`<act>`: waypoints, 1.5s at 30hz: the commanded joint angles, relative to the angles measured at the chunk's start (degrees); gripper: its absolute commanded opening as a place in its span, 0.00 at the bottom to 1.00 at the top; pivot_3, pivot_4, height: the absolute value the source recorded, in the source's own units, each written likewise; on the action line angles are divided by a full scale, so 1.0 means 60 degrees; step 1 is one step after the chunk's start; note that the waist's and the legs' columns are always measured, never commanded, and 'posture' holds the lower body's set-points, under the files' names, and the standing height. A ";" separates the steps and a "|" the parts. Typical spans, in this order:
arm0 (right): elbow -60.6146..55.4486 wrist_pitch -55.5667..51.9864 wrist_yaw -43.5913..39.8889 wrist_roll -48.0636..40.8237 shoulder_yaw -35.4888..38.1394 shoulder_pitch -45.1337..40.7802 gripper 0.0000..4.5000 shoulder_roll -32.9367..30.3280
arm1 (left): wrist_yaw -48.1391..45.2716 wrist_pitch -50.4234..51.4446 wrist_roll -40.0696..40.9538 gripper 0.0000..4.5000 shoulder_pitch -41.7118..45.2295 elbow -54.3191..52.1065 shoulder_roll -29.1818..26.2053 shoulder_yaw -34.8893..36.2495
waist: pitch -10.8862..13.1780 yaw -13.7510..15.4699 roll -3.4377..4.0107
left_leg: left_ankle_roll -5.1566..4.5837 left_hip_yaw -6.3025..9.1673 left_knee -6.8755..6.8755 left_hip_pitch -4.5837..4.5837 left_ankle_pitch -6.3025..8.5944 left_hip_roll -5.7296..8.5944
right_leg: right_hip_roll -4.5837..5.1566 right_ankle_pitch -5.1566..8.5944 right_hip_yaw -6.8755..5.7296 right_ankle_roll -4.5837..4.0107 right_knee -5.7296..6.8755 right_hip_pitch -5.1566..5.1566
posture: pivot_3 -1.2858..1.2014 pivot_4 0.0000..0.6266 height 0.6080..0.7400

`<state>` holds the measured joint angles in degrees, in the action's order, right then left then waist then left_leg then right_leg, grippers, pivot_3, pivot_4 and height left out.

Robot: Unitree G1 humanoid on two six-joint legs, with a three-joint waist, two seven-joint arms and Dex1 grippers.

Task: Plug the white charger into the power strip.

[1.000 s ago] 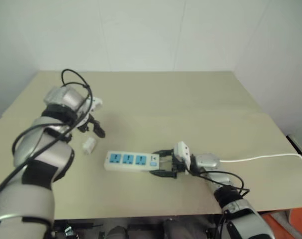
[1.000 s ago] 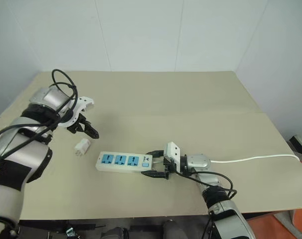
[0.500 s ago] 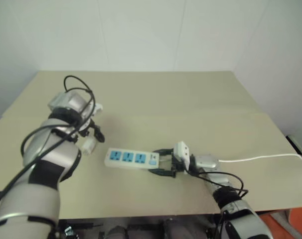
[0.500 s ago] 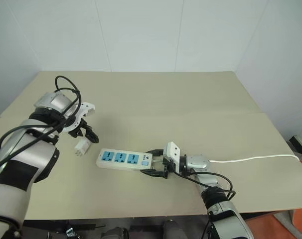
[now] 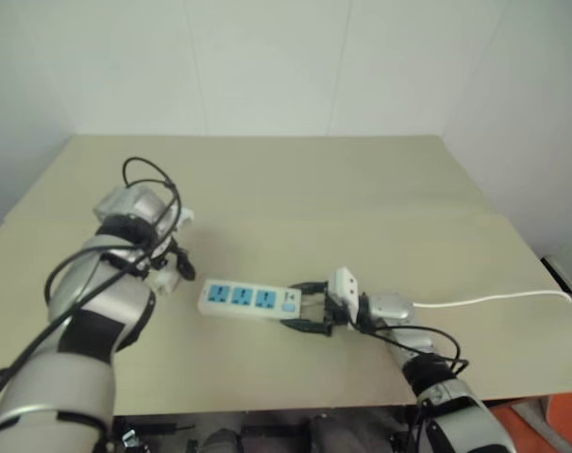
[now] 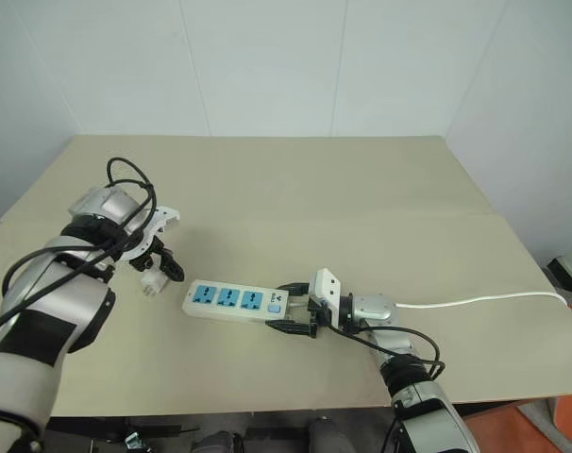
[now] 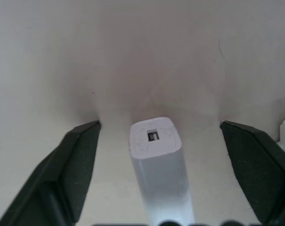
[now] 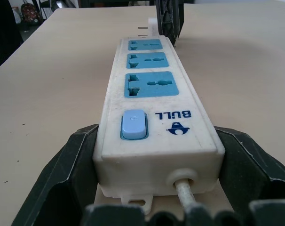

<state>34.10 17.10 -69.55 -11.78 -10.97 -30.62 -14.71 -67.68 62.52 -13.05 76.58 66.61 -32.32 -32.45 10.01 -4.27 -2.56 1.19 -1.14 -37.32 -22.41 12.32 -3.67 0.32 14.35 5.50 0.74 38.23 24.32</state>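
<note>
Right gripper (image 6: 291, 315), nearest the robot at about five o'clock on the table (image 6: 361, 208), points level toward the left with its two black fingers (image 8: 74, 160) on either side of the cord end of the power strip (image 6: 236, 303). In the right wrist view the fingers stand close against the strip's sides; whether they press on it I cannot tell. Its three blue sockets run in a row, with the switch (image 8: 134, 125) nearest the fingers, and the thin white cord (image 6: 484, 301) trails off toward three o'clock. Farther out, at about nine o'clock, the left gripper (image 6: 155, 267) points steeply down over the white charger (image 7: 156, 153). Its jaws are spread wide, one finger (image 7: 79, 157) on each side of the charger with gaps between, gripping nothing. The charger lies on the table just beyond the strip's far end.
</note>
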 commanded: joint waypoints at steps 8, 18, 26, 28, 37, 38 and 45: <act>0.0132 0.0019 0.0294 0.0374 -0.0111 0.0138 0.75 -0.0001 | 0.0555 -0.0160 -0.0210 0.23 -0.0001 -0.0080 0.0052 0.0381 | 0.0000 0.0002 0.0000 | 0.0000 0.0002 0.0000 0.0001 0.0000 0.0000 | 0.0000 0.0000 0.0000 0.0000 0.0000 -0.0001 | 0.52 0.24 1.00; -0.0101 -0.0066 0.0230 0.0401 -0.0214 0.0328 0.75 -0.0067 | 0.1146 -0.1083 0.0574 0.23 0.0263 -0.1238 -0.0293 0.1985 | 0.0000 0.0011 0.0000 | 0.0000 0.0002 0.0000 0.0000 0.0000 -0.0001 | 0.0001 -0.0004 -0.0001 -0.0006 -0.0001 -0.0001 | 0.52 0.24 1.00; -0.0214 -0.0192 0.0103 0.0310 -0.0229 0.0445 0.75 -0.0208 | 0.1718 -0.4924 0.4228 0.23 -0.3243 -0.6598 -0.0309 0.7190 | -0.0010 0.0008 0.0014 | 0.0011 -0.0023 0.0011 0.0026 0.0006 -0.0009 | 0.0025 -0.0040 0.0014 -0.0064 0.0024 -0.0001 | 0.52 0.24 1.00; -0.0079 -0.0168 -0.0033 0.0254 -0.0205 0.0389 0.75 -0.0246 | 0.1337 -0.5020 0.4986 0.23 -0.4050 -0.7568 -0.0241 0.7624 | -0.0011 0.0052 0.0014 | 0.0021 -0.0024 0.0007 0.0030 0.0010 -0.0010 | 0.0024 -0.0040 0.0010 -0.0065 0.0042 -0.0002 | 0.52 0.24 1.00; 0.1452 0.0064 -0.0974 0.0165 0.0006 -0.0529 0.75 -0.0380 | -0.1805 -0.2810 0.9311 0.23 -0.5970 -0.8967 -0.0131 0.8551 | -0.0014 0.0101 0.0011 | 0.0021 0.0002 -0.0056 0.0022 0.0009 -0.0003 | 0.0025 -0.0036 -0.0022 -0.0056 0.0035 -0.0045 | 0.52 0.24 1.00; 0.1616 0.0102 -0.1042 0.0169 0.0020 -0.0622 0.75 -0.0370 | -0.1973 -0.2668 0.9533 0.23 -0.5976 -0.8869 -0.0109 0.8539 | -0.0014 0.0092 0.0011 | 0.0021 0.0001 -0.0058 0.0026 0.0009 -0.0002 | 0.0025 -0.0033 -0.0021 -0.0048 0.0035 -0.0051 | 0.52 0.24 1.00; 0.2247 0.0287 -0.1386 0.0210 0.0054 -0.0959 0.75 -0.0282 | -0.3995 -0.3796 0.8881 0.23 -0.6088 -0.8135 -0.0260 0.6481 | -0.0016 0.0085 0.0013 | 0.0020 0.0008 -0.0060 0.0018 0.0010 -0.0001 | 0.0021 -0.0036 -0.0023 -0.0052 0.0024 -0.0051 | 0.52 0.24 1.00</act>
<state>45.38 18.75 -77.53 -12.60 -10.23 -37.26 -15.70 -88.50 41.96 40.45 39.86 16.73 -33.08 8.46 9.91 -3.76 -2.48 1.31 -1.10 -37.68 -22.29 12.38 -3.67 0.45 14.13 5.36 0.43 38.38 24.00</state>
